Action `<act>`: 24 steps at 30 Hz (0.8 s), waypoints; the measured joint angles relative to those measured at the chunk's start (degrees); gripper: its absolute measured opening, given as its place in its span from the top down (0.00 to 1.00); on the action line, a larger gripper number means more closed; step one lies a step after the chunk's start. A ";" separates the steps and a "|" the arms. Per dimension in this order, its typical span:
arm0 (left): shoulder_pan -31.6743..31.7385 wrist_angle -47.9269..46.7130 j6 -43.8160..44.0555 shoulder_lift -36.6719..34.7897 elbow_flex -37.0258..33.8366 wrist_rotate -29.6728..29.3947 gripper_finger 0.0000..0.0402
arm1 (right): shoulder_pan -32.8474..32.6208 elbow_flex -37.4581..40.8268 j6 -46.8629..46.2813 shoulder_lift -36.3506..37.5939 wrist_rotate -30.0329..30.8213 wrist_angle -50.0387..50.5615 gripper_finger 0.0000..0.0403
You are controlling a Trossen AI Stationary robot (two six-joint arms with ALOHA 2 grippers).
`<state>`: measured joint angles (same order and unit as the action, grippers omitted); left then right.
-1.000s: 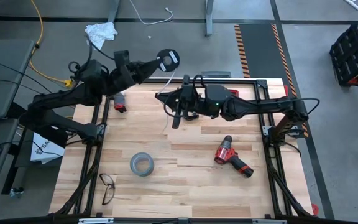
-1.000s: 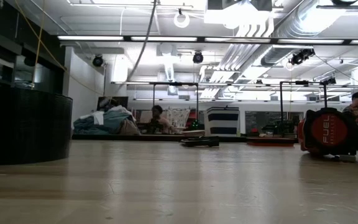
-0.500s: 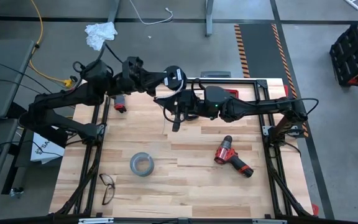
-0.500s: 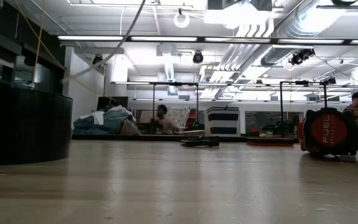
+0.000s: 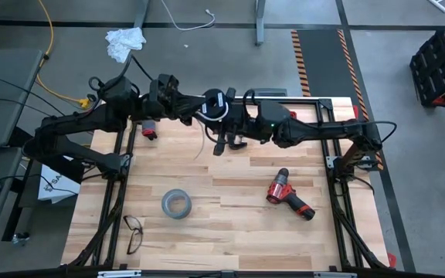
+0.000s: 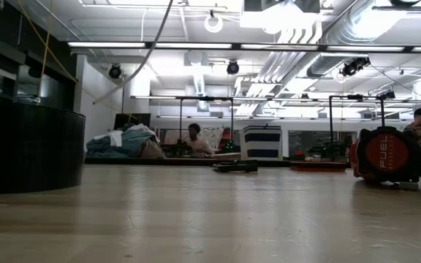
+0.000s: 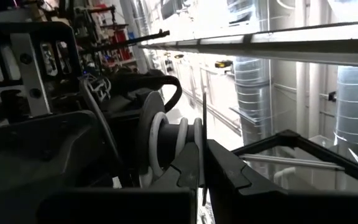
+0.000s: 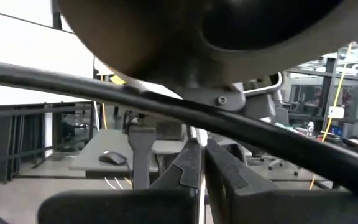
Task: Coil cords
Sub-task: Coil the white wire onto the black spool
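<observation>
The small black round disc [image 5: 216, 103] with a white middle is held up over the table's far edge by my left gripper [image 5: 201, 104], which is shut on it. The left wrist view shows the thin white cable wound on the disc [image 7: 159, 140]. The cable's free part [image 5: 199, 145] hangs in a curve from under the disc toward the table. My right gripper [image 5: 224, 139] is just near of the disc, below it, shut on the cable. The disc fills the upper part of the right wrist view [image 8: 229, 25]. My left gripper pinches the disc's thin rim [image 7: 203, 134] between its two fingers, coming level from the table's left. The disc is lifted clear of the table. My right gripper pinches a thin white strand of the cable [image 8: 195, 132] between its fingers, just below the disc.
On the table [image 5: 246, 239] lie a grey tape roll [image 5: 174, 204], a red drill [image 5: 288, 194], a pair of glasses [image 5: 133, 233] and a small red and black object [image 5: 149, 128]. A yellow cord [image 5: 49, 46] and a loose white cable [image 5: 191, 22] lie on the floor beyond.
My left gripper has carried the disc toward the table's right and near side, up to my right gripper. The hanging white cable has swung with it and now curves toward the left.
</observation>
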<state>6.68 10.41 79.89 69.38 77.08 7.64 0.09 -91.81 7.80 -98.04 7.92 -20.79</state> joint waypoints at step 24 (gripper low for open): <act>-2.99 -7.45 -0.51 -2.66 -0.11 3.81 0.99 | 1.35 0.00 4.23 -0.02 -2.01 -1.42 1.00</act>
<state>3.68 2.97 79.37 66.72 76.97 11.45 1.44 -91.81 12.03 -98.06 5.91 -22.21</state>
